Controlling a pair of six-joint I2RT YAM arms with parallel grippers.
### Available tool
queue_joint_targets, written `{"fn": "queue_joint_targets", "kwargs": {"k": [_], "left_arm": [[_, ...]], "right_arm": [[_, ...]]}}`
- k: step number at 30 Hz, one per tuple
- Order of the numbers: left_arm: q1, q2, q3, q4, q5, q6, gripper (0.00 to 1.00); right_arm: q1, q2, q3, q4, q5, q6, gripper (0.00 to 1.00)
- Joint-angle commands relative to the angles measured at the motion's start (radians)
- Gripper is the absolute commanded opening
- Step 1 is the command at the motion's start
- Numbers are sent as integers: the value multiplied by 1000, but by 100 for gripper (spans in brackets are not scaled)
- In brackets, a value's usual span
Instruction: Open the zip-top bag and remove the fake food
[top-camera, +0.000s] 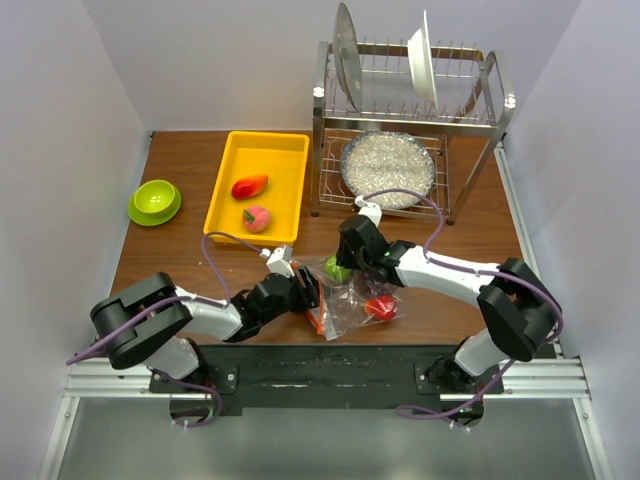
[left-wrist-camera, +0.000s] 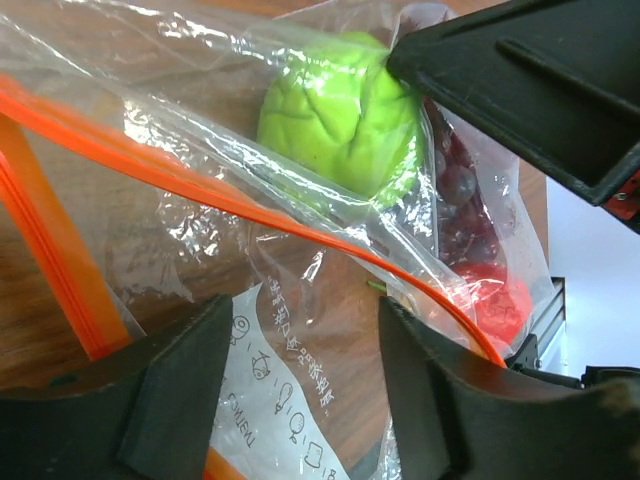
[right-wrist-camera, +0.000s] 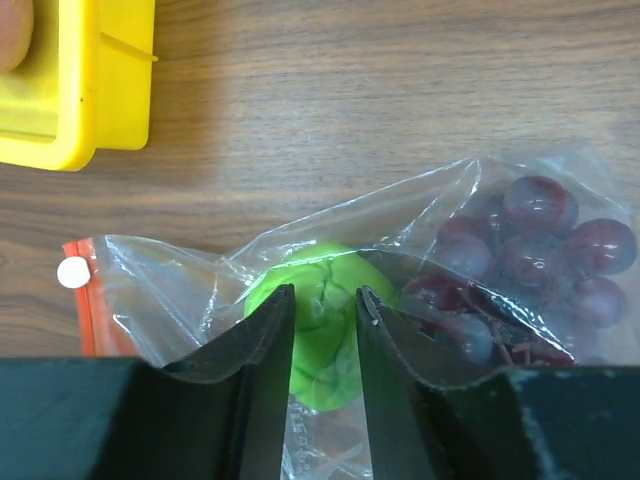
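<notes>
Right wrist shows right hand (right-wrist-camera: 325, 296) narrow over green fruit (right-wrist-camera: 322, 263); left wrist, left hand (left-wrist-camera: 303, 325) wide.

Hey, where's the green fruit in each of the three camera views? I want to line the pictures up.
Top external: the green fruit sits just right of centre, inside the zip-top bag.
Left wrist: upper centre, behind the clear film.
Right wrist: lower centre, inside the bag.
Shared landmark: the bag's orange-red zip strip, left of the fruit in every view.
</notes>
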Motion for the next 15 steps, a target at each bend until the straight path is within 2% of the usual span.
{"fn": "queue_joint_targets", "kwargs": {"k": [1, 5, 7, 15], "left_arm": [[-9, -23, -7, 81, -62, 68, 68], [-8, -14, 13, 115, -43, 180, 75], [-12, -17, 38, 75, -56, 209, 79], [-54, -9, 107, -31, -38, 361, 81]], "right_arm": [[-2, 2, -48, -21, -29, 4, 32], [1, -31, -87, 30, -127, 7, 32], [7, -56, -113, 45, -178, 11, 37], [14, -120, -145, 39, -206, 30, 51]]}}
